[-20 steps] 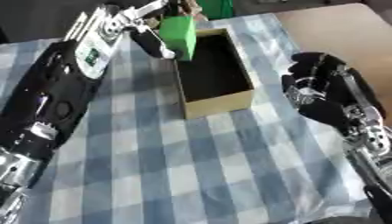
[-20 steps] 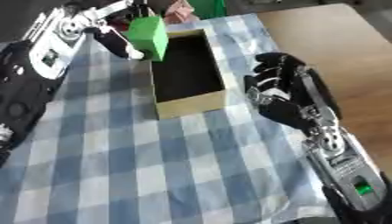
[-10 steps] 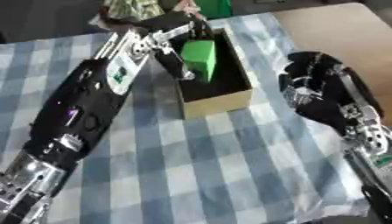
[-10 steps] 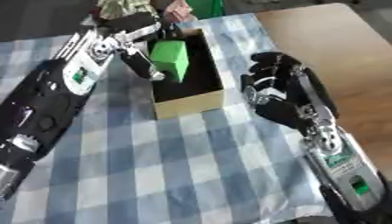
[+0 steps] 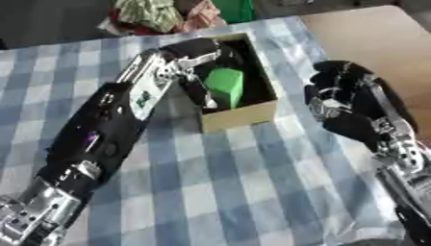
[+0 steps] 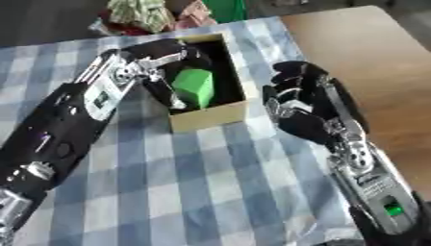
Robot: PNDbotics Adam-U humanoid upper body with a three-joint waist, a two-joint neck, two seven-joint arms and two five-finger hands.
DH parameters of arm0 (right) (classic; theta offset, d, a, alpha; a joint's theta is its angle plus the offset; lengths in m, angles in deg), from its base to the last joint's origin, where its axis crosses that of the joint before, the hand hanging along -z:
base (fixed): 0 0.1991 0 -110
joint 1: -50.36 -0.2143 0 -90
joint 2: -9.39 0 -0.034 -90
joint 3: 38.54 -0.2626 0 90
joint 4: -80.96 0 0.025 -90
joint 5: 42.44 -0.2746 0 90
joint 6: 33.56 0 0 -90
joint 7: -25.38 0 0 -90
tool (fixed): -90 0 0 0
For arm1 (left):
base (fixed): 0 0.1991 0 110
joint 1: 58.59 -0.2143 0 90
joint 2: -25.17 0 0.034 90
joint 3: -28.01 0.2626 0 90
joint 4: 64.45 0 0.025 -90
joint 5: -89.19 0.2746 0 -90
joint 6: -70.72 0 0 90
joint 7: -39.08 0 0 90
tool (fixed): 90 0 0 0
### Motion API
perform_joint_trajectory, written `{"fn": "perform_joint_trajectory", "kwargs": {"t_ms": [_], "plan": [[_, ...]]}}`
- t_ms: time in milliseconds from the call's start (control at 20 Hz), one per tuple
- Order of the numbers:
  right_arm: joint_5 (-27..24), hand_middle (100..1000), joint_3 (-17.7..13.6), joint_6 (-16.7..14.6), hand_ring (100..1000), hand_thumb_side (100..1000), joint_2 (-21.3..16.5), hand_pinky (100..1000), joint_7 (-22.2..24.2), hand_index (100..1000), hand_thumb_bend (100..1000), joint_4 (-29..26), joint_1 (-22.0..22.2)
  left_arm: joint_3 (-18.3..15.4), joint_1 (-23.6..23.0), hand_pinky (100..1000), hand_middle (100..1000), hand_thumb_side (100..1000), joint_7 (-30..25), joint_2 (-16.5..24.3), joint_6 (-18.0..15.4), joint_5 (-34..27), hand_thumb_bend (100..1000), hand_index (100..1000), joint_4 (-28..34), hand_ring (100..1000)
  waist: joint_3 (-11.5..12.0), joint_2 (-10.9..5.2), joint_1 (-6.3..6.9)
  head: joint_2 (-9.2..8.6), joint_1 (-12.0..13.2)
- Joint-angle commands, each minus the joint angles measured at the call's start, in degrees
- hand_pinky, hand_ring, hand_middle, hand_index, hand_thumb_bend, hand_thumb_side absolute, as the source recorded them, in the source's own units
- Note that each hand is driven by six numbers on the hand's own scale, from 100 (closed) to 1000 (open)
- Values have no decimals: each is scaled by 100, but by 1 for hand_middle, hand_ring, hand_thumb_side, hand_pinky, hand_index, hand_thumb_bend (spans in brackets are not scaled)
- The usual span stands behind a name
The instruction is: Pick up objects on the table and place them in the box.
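**Block inside the box, left hand on it**

The left hand [image 5: 198, 55] reaches over the box [image 5: 240, 114] from its left wall, with the green block [image 5: 224, 87] directly beneath and just right of its fingers, down within the walls. The block is roughly cubic, with no clear long axis. The fingers look open beside the block's top and left side, so the hand appears to be releasing it; whether the block already rests on the box floor cannot be told. Judging from this, the release needs only the hand to lift back leftward.

The right hand [image 6: 299, 108] hangs just right of the box, apart from it, fingers relaxed and holding nothing. The left is plainly the working hand.

Count: one box, one green block. The checked cloth [image 5: 227, 182] shows nothing else to pick; some crumpled things [image 5: 160, 14] lie beyond the box's far end.
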Motion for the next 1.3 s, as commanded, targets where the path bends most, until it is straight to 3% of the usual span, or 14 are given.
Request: {"fn": "perform_joint_trajectory", "kwargs": {"t_ms": [50,150,400,600,800,950,1100,1300], "plan": [[-26,593,-39,-11,626,100,-58,569,16,748,184,-46,-53,-24,141,776,887,154,128,167,58,-181,630,936,278,839,20,-100,-53,-51,-17],[-25,594,-42,-10,626,100,-59,569,17,748,183,-45,-48,-25,149,776,892,164,137,213,93,-251,636,939,378,843,42,-103,-62,-52,-20],[-21,593,-67,-9,626,100,-70,570,6,745,179,-50,-35,-54,95,731,807,128,284,432,176,-587,602,900,818,780,137,-108,-91,-46,-41],[-10,593,-132,-16,626,100,-107,570,-53,746,176,-79,-18,-58,-204,690,762,100,560,1101,363,-1430,573,877,1771,740,341,-116,-115,-27,-109],[10,593,-236,-23,625,100,-169,570,-153,748,175,-132,34,-348,-984,632,713,100,994,1910,861,-2771,553,854,3003,695,647,-132,-152,30,-183],[15,593,-302,-34,630,100,-194,570,-223,750,173,-195,88,-721,-1779,607,686,100,1451,2296,1219,-3579,528,842,3857,673,875,-125,-206,74,-188],[18,594,-368,-37,635,100,-212,570,-286,753,172,-272,128,-1071,-2506,588,664,100,1913,2375,1503,-4064,501,839,4389,653,1045,-124,-260,134,-187],[19,594,-468,-41,635,100,-222,570,-393,755,170,-372,162,-1387,-3229,573,652,100,2343,2052,1724,-4516,479,839,4670,644,1221,-119,-316,264,-120]]}}
